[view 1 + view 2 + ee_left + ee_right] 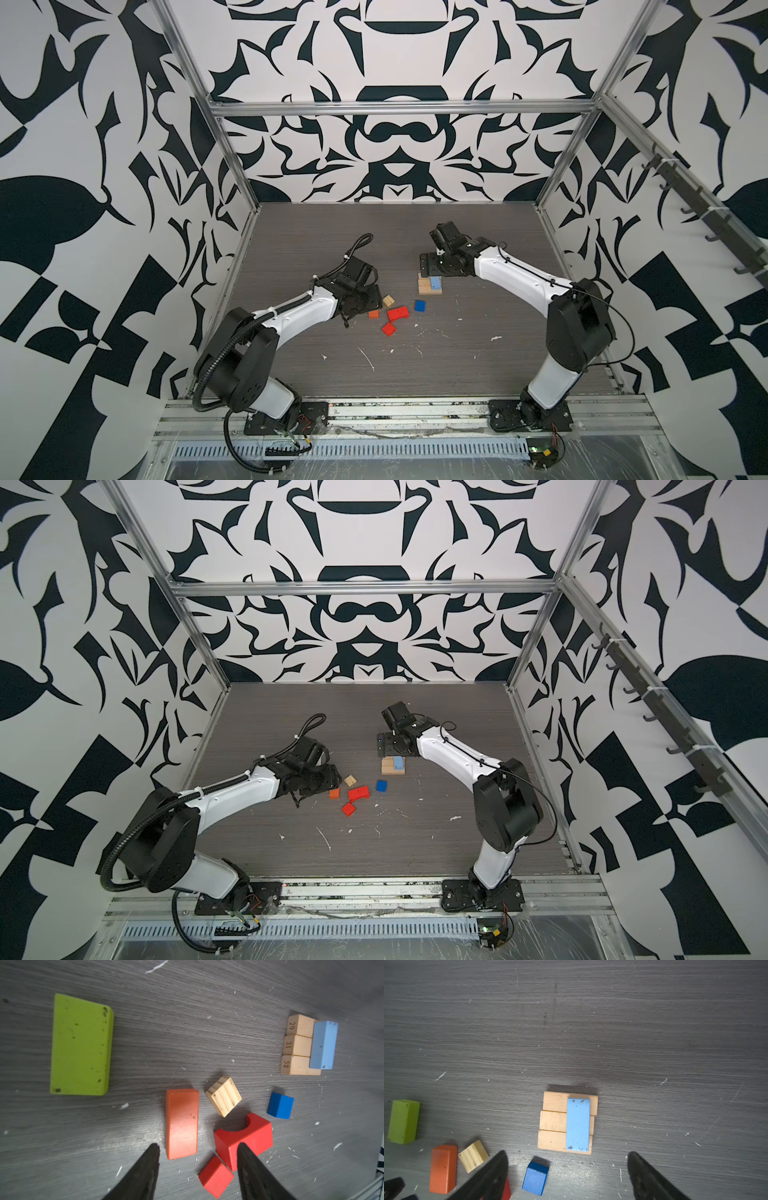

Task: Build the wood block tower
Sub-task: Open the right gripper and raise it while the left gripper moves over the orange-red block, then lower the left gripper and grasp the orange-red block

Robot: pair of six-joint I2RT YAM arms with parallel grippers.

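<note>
The right gripper (568, 1152) hangs over the tower (424, 286), jaws spread wide and holding nothing. The left gripper (198, 1145) is partly open and also empty. The end of the orange block (181, 1124) lies between its fingertips, with no contact that I can make out, and one finger (249, 1169) covers part of the red arch (255, 1136).

The tower stands near the middle of the table (591, 1022). It is three tan blocks (552, 1122) lying side by side and touching, with a light blue block (578, 1124) flat across all three, toward one end.

Near the tower but apart from it sits a dark blue cube (280, 1105). Further out lies a ridged block (223, 1096), tilted, between the orange block and the cube. The red arch is close by, and a red cube (216, 1177) sits just beside the arch's corner. The green block (81, 1045) lies flat, well apart from the rest. In both top views it is hidden under the left arm.
</note>
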